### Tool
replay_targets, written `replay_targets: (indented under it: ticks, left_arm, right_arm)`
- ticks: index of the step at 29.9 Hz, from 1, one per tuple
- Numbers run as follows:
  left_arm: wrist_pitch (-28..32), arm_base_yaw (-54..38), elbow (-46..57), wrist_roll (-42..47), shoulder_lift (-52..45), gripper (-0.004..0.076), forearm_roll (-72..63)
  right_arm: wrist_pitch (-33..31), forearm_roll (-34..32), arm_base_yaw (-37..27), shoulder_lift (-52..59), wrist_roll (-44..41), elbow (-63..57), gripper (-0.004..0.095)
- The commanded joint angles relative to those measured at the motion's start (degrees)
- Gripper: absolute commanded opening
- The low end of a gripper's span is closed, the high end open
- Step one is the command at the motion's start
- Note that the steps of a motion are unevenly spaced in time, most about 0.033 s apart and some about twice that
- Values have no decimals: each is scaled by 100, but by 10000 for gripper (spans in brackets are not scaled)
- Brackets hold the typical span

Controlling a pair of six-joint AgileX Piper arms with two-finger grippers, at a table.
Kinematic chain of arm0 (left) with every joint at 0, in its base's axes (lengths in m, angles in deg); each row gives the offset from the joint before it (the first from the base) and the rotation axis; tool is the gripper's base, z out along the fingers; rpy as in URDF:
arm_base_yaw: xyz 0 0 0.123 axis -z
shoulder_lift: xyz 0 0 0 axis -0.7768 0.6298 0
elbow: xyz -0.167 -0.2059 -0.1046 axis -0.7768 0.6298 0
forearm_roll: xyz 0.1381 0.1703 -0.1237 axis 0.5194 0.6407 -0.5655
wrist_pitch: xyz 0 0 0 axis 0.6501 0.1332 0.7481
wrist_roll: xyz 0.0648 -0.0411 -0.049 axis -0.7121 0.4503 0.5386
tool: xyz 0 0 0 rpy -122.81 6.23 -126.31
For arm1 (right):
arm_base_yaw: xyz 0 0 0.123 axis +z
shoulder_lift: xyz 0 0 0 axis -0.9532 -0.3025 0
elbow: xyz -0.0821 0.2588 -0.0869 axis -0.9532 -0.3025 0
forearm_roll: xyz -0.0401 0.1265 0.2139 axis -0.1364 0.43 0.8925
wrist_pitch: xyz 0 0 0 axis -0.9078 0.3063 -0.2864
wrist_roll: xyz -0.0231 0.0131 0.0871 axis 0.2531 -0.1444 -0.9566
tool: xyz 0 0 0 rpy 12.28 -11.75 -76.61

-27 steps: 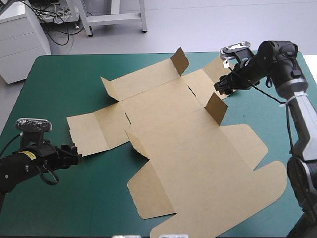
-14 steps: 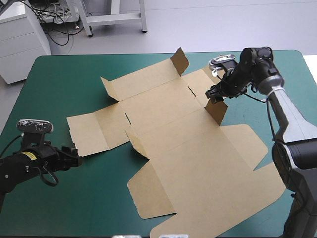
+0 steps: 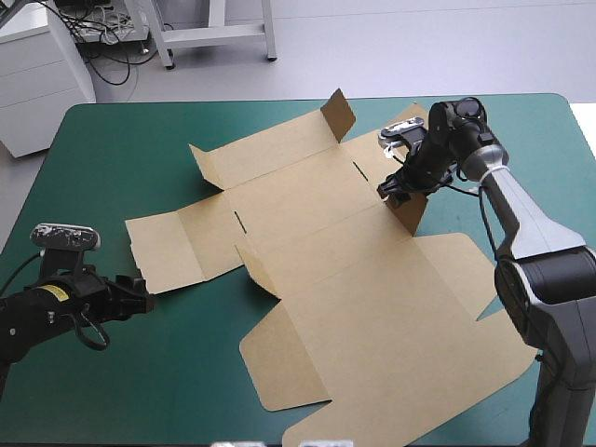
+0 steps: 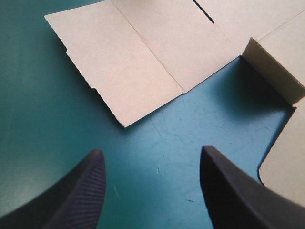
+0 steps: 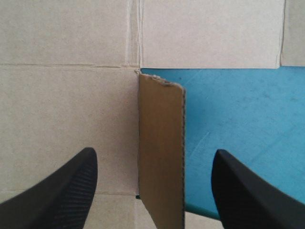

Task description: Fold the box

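The brown box (image 3: 354,279), a cut sheet of corrugated board, is lying mostly flat across the middle of the teal-green covered tabletop (image 3: 140,382), with only a few small corner flaps standing up. The step in hand looks like an early one: getting a side wall raised. The right claw (image 3: 391,186), with its two broad black fingers, is hanging released over the small upright brown flap (image 3: 408,207) at the sheet's right side, gripping nothing. The next move probably calls for pinching that flap squarely, or nudging it inward, without skidding the whole sheet. The left claw (image 3: 142,292) is also sitting released, well above bare cover just short of the flat left end panel (image 3: 168,244).

Only the high view is showing the full layout and both arms. The right wrist view is adding that the flap (image 5: 161,157) is standing between the parted fingers, touching neither. The left wrist view is showing a strip of bare cover separating its claw (image 4: 152,150) from the end panel (image 4: 124,67).
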Motion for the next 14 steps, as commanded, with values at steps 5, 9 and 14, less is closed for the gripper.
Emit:
replay_targets:
  ticks: [5, 9, 14]
  left_arm:
    - [286, 7, -201, -34, -17, 415, -80]
    - [286, 7, -201, -43, -17, 415, -80]
    - [307, 7, -201, -43, -17, 415, -80]
  right_arm:
    - [-48, -2, 1, 103, 47, 176, 492]
    - [-34, -56, 1, 88, 47, 185, 278]
    - [16, -98, 1, 88, 176, 197, -17]
